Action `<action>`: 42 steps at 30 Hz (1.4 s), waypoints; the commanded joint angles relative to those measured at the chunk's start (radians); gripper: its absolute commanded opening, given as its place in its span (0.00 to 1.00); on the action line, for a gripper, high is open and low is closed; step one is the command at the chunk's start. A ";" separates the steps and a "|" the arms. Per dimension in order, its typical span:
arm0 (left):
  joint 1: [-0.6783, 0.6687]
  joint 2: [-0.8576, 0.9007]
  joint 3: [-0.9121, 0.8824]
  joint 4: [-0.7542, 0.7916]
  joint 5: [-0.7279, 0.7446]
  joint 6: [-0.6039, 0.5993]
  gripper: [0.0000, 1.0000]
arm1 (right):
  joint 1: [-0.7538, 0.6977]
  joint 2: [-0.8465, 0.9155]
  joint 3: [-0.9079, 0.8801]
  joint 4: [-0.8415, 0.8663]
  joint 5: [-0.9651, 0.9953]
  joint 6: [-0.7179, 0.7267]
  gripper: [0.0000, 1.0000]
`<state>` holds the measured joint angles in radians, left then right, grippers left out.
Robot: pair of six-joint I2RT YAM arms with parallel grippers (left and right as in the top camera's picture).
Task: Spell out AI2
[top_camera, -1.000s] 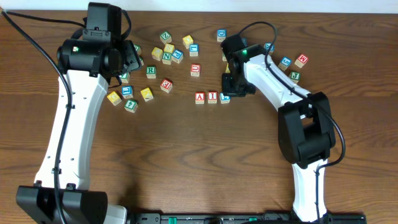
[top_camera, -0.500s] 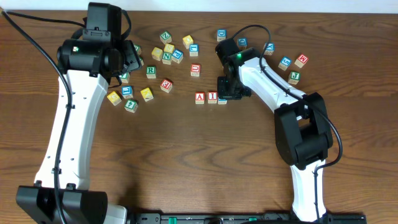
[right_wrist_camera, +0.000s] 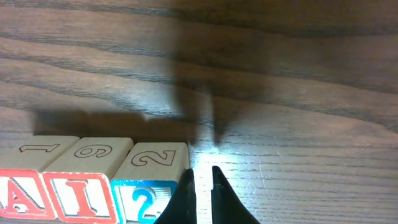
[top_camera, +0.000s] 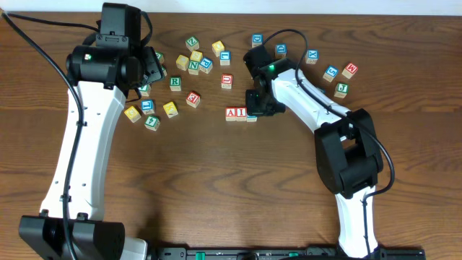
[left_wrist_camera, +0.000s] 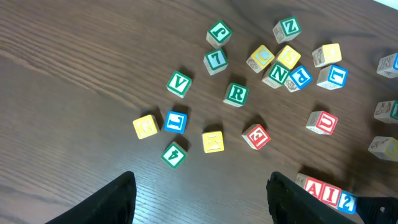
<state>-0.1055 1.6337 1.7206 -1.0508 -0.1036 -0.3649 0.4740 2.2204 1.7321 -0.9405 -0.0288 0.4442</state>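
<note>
The table (top_camera: 216,180) is dark brown wood with a strong grain running side to side. A pale strip (top_camera: 404,6) runs along its far edge, and a black rail (top_camera: 238,253) sits at the near edge between the two arm bases. Little else of the room shows.

The A cube (top_camera: 231,113), I cube (top_camera: 241,113) and 2 cube (top_camera: 251,115) stand in one tight row, sides touching, near the table's middle and a little below the loose cubes (top_camera: 198,61) scattered across the far part. From the right wrist the three are pale wood. Their front faces carry a red A, a red I and a blue 2, each in a frame of its own colour, and their tops bear outlined figures.

The right gripper (right_wrist_camera: 200,190) is low over the table at the row's 2 end. Its fingers (right_wrist_camera: 185,193) are drawn almost together with only a slit between, nothing is held, and one tip is against the 2 cube's side.

The left gripper (left_wrist_camera: 200,186) hangs above the scattered cubes, spread wide and empty, well apart from the row
</note>
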 commanded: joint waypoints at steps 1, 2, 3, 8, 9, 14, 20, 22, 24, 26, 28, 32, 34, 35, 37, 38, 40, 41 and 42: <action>0.003 0.011 -0.011 -0.003 -0.002 0.005 0.67 | 0.019 -0.025 -0.003 0.006 -0.003 0.015 0.05; 0.003 0.011 -0.011 -0.003 -0.002 0.005 0.67 | 0.020 -0.025 -0.003 0.006 -0.003 0.015 0.05; 0.003 0.011 -0.011 -0.003 -0.002 0.005 0.67 | 0.021 -0.025 -0.003 0.007 -0.003 0.015 0.05; 0.003 0.011 -0.011 -0.003 -0.002 0.005 0.67 | 0.021 -0.025 -0.003 0.013 0.000 0.015 0.08; 0.003 0.011 -0.011 -0.003 -0.002 0.005 0.67 | 0.018 -0.025 -0.002 0.016 0.000 0.014 0.09; 0.003 0.011 -0.011 -0.003 -0.002 0.005 0.67 | -0.001 -0.037 0.047 -0.003 0.000 -0.015 0.11; 0.003 0.011 -0.011 -0.002 -0.002 0.005 0.67 | -0.002 -0.055 0.113 -0.010 -0.004 -0.034 0.14; 0.003 0.011 -0.011 -0.002 -0.002 0.005 0.67 | 0.003 -0.055 0.113 -0.008 -0.015 -0.034 0.13; 0.003 0.011 -0.011 -0.002 -0.002 0.005 0.67 | 0.014 -0.055 0.113 -0.019 -0.027 -0.034 0.08; 0.003 0.011 -0.011 -0.003 -0.002 0.005 0.67 | 0.025 -0.055 0.113 -0.036 -0.039 -0.034 0.04; 0.003 0.011 -0.011 -0.003 -0.002 0.005 0.67 | 0.039 -0.055 0.113 -0.063 -0.057 -0.033 0.01; 0.003 0.011 -0.011 -0.003 -0.002 0.005 0.67 | 0.064 -0.055 0.113 -0.121 -0.076 -0.034 0.01; 0.003 0.011 -0.011 -0.002 -0.002 0.005 0.67 | 0.078 -0.055 0.110 -0.136 -0.075 -0.034 0.01; 0.003 0.011 -0.011 -0.002 -0.002 0.005 0.67 | 0.085 -0.055 0.106 -0.134 -0.075 -0.034 0.01; 0.003 0.011 -0.011 -0.002 -0.002 0.005 0.66 | 0.101 -0.055 0.090 -0.118 -0.074 -0.033 0.01; 0.003 0.011 -0.011 -0.002 -0.002 0.005 0.67 | 0.108 -0.055 0.084 -0.109 -0.073 -0.031 0.01; 0.003 0.011 -0.011 -0.002 -0.002 0.005 0.67 | 0.122 -0.055 0.064 -0.095 -0.048 -0.007 0.01; 0.003 0.011 -0.011 -0.003 -0.002 0.005 0.67 | 0.126 -0.055 0.056 -0.090 -0.034 -0.002 0.01; 0.003 0.011 -0.011 -0.003 -0.002 0.005 0.67 | 0.130 -0.055 0.049 -0.088 -0.020 0.001 0.01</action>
<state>-0.1055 1.6337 1.7206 -1.0508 -0.1036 -0.3649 0.5869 2.1902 1.8103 -1.0313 -0.0895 0.4206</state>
